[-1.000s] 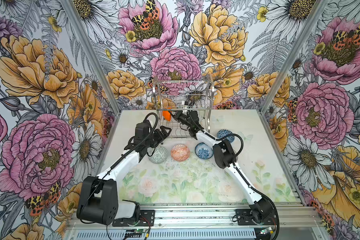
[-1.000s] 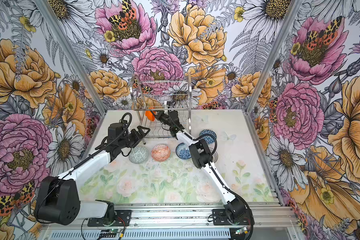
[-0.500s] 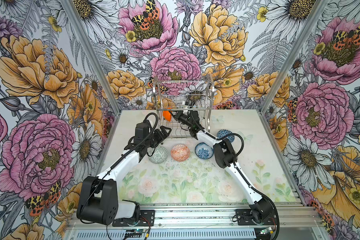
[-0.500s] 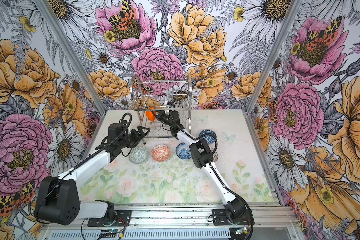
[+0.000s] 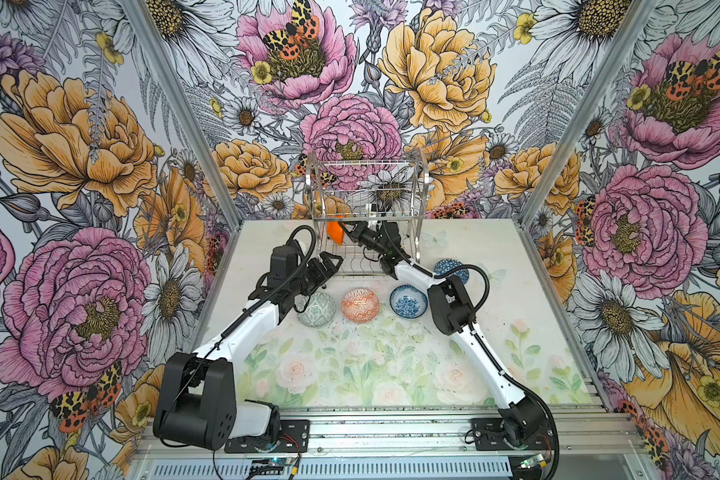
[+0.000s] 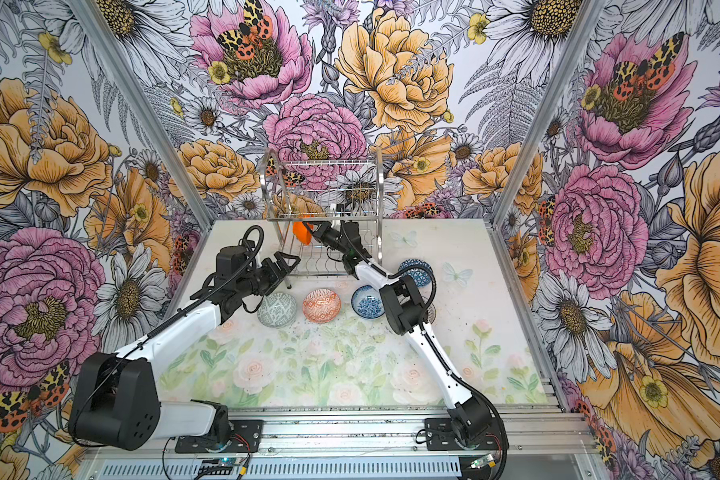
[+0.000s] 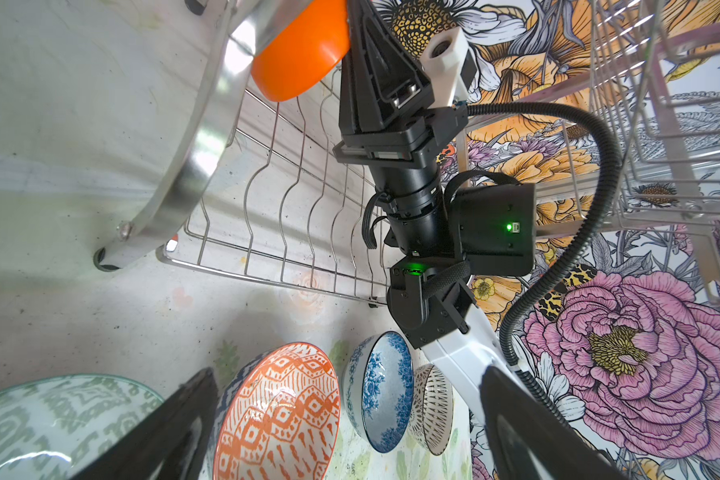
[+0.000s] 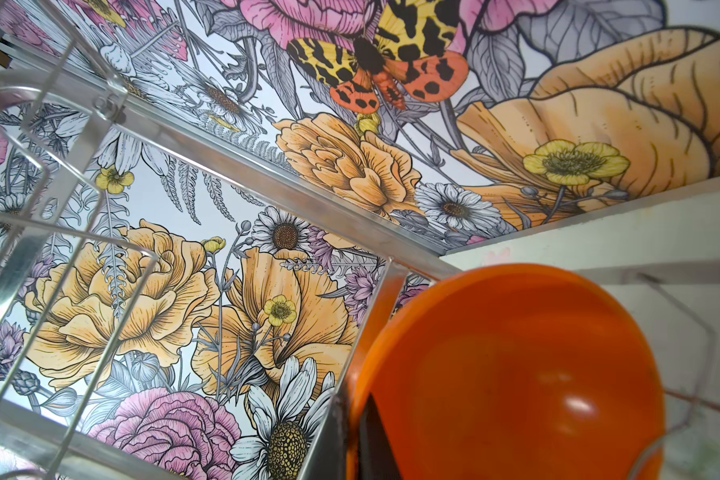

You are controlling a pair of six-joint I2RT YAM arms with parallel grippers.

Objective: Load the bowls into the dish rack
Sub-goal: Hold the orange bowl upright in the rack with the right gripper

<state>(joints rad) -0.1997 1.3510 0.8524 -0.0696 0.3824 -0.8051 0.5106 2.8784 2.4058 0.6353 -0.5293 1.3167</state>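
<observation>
Right gripper [image 5: 346, 230] is reaching into the two-tier silver wire dish rack [image 5: 424, 187], upper centre in both top views. Its pincer is clamping together on the rim of the plain orange ceramic bowl [image 5: 334, 235]. That bowl is standing on edge at the rack's left end, lower-tier level, just beside the left arched band. Can't tell if it's resting on the wires. In the right wrist view it's filling the lower right, with one dark finger [image 8: 375, 444] lying inside the rim.

Left gripper [image 5: 329, 267] is hovering at the rack's front-left corner, left of centre, jaws standing wide apart, empty.

The other bowls are sitting on the floral-print table [image 5: 350, 365]. Three are lining up mid-frame below the rack, close but apart:
- grey-green patterned bowl [image 5: 316, 309]
- orange-white patterned bowl [image 5: 360, 306]
- blue-white patterned bowl [image 5: 408, 301]

Dark blue patterned bowl [image 5: 454, 268] is showing behind the right arm, right of the rack. Black-white striped bowl [image 7: 431, 411] is sitting just beside the blue-white one.
</observation>
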